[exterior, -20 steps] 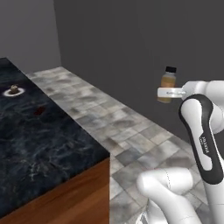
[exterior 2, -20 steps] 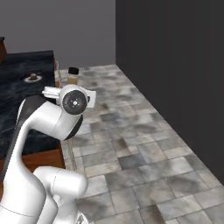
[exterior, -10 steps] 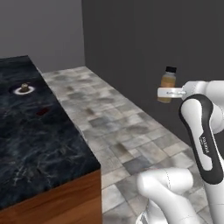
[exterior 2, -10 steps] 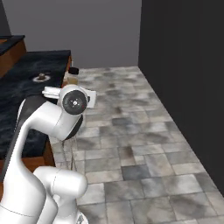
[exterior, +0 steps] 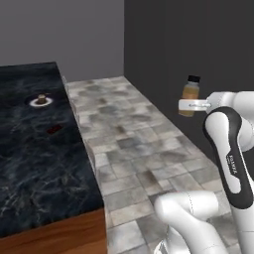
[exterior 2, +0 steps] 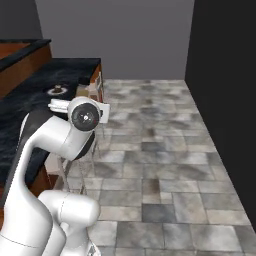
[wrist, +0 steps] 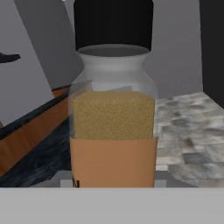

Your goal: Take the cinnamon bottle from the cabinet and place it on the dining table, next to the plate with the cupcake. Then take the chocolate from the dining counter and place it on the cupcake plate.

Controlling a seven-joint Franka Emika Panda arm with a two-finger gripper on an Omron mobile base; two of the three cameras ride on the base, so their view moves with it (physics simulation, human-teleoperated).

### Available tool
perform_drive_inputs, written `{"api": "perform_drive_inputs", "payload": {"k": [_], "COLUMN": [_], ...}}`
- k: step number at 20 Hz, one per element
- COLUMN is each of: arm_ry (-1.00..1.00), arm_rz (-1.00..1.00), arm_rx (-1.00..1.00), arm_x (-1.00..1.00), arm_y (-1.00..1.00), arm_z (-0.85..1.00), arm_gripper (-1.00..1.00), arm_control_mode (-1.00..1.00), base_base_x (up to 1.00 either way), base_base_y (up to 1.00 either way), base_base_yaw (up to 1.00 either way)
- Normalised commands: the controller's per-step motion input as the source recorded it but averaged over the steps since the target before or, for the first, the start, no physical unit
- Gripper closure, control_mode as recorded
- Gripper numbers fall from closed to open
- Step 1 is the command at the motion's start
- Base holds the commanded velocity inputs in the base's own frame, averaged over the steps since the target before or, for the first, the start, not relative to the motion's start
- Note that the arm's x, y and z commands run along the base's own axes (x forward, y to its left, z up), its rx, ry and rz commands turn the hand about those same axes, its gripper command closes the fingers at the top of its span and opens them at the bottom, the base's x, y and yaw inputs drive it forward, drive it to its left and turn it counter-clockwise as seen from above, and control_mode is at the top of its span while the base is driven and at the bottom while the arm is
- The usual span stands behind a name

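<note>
My gripper [exterior: 191,104] is shut on the cinnamon bottle [exterior: 190,93], a tan bottle with a dark cap, held upright in the air over the tiled floor, well right of the dining table [exterior: 30,168]. In the hand view the bottle [wrist: 113,118] stands close up and upright. On the black marbled top, the white plate [exterior: 32,102] carries the cupcake [exterior: 41,97]. The chocolate [exterior: 53,129] lies flat a little nearer than the plate. The plate [exterior 2: 52,91] also appears in the right base view, left of my arm. The cabinet is out of view.
A grey tiled floor [exterior: 134,144] runs between the table and a dark wall [exterior: 198,44] on the right. A higher wooden ledge with a black top [exterior 2: 20,52] stands beyond the table. A grey wall [exterior 2: 115,35] closes the far end.
The whole picture has shifted: the base has turned, so the table, plate and chocolate sit farther right in the left base view. The bottle stays gripped at the same place relative to the arm.
</note>
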Motion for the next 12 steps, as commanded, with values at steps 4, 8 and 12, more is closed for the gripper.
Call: {"api": "perform_drive_inputs", "payload": {"k": [4,8,12], "arm_ry": [0.0,0.0,0.0], "arm_rz": [0.0,0.0,0.0], "arm_rx": [0.0,0.0,0.0], "arm_x": [0.0,0.0,0.0], "arm_y": [0.0,0.0,0.0], "arm_z": [0.0,0.0,0.0], "arm_gripper": [1.0,1.0,1.0], "arm_control_mode": [1.0,1.0,1.0], "base_base_x": [0.57,0.55,0.51], "base_base_y": [-0.42,-0.45,-0.45], "base_base_yaw": [0.32,0.29,0.3]}}
